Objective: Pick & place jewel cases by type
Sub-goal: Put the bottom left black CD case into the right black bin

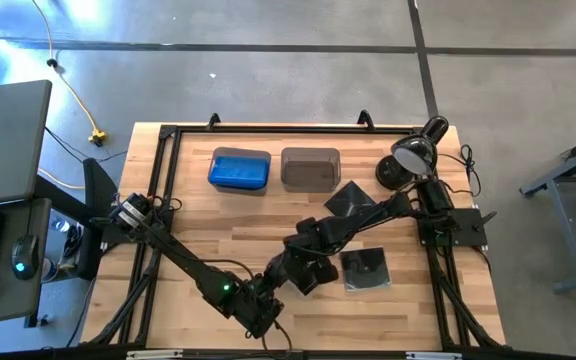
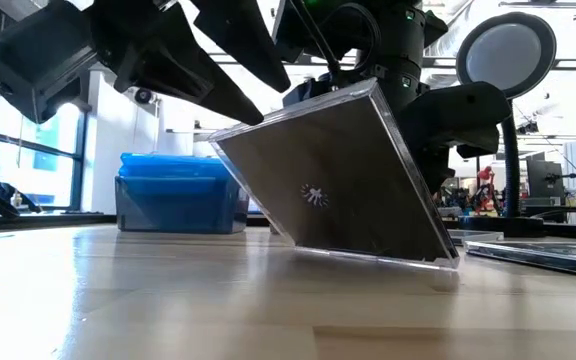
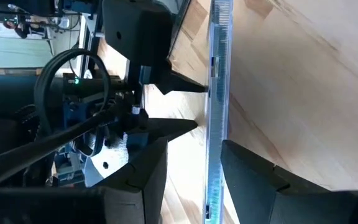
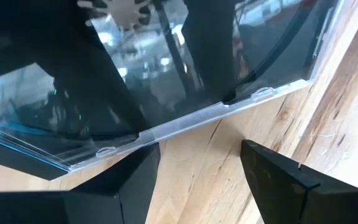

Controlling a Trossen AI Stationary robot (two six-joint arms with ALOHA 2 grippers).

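Claws meet near the front middle of our worktop [image 1: 198,240], where one dark jewel case [image 2: 333,180] stands tilted, its lower edge on the wood and its upper edge raised. In the low view, our left claw [image 2: 183,70] hangs just above and beside the case's raised edge with its dark fingers spread apart. From the left wrist camera we see the case edge-on [image 3: 219,93], sitting just beyond the two open fingers [image 3: 247,168], not pinched. Our right claw [image 4: 197,168] is down at table level beside the clear hinged edge of the same case [image 4: 185,124], fingers apart on either side of bare wood; we cannot see it touching the plastic.

Elsewhere, from above, we see a second dark case [image 1: 365,270] lying flat just right of the claws, and a third dark case [image 1: 351,198] flat nearer the back. Two bins stand at the back: the left bin [image 1: 239,169] shows blue inside, and the right bin [image 1: 310,168] beside it looks grey.
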